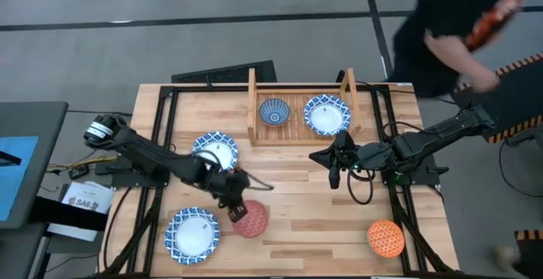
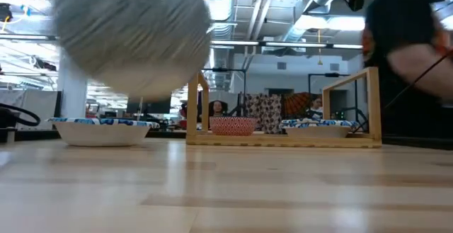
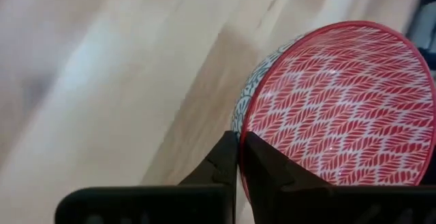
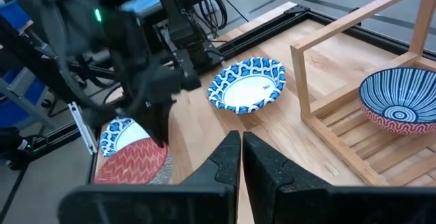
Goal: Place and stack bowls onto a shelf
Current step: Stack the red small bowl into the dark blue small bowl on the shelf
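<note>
My left gripper (image 1: 235,198) is shut on the red bowl (image 1: 251,220), which hangs near the table's front centre; in the low view its blurred grey underside (image 2: 131,35) floats well above the table. The wooden shelf (image 1: 254,101) at the far centre holds a small blue bowl (image 1: 274,111) and a white blue-rimmed bowl (image 1: 327,114) on their bases. Two more white bowls (image 1: 216,150) (image 1: 192,235) and the orange bowl (image 1: 386,237) rest on the table. My right gripper (image 1: 329,157) waits shut and holding nothing in front of the shelf. My left gripper pinches the red bowl's rim (image 3: 244,118), one finger (image 3: 272,173) inside the bowl and the other (image 3: 219,166) on its outer wall. The fingers slant down from the table's left. The bowl is lifted clear of the table and tilted, its patterned inside facing the wrist.
A black metal frame (image 1: 165,126) runs along the table's sides. A person in dark clothes (image 1: 450,33) stands beyond the far right corner. Bare wood (image 1: 314,203) lies between the red bowl and the shelf.
</note>
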Robot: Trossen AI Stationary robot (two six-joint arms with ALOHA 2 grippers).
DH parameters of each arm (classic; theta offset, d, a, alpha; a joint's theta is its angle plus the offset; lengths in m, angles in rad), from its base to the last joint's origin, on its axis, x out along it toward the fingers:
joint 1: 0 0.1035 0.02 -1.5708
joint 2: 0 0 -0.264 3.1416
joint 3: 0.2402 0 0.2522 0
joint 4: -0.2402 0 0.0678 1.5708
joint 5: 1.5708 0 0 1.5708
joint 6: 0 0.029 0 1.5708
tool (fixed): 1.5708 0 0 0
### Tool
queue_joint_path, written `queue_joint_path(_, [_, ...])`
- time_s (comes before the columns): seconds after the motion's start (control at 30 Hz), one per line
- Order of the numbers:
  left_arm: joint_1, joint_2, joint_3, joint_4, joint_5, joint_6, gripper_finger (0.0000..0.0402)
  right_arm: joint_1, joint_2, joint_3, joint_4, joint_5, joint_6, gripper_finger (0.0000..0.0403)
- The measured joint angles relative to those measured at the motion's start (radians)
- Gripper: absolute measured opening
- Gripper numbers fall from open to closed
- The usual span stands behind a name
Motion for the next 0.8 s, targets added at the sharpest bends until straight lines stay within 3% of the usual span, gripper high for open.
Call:
queue_joint_path(0.37, [0.337, -0.001, 0.393, -0.174, -0.089, 0.382, 0.0, -0.042, 0.0, 0.0, 0.027, 0.004, -0.001, 0.0045])
queue_joint_path(0.67, [0.646, -0.001, 0.496, -0.174, -0.102, 0.527, 0.0, -0.076, 0.0, 0.0, 0.027, 0.004, 0.0, 0.0045])
queue_joint_path(0.8, [0.752, 0.043, 0.558, -0.207, -0.045, 0.554, 0.0, -0.091, 0.0, 0.0, 0.027, 0.004, 0.0, 0.0045])
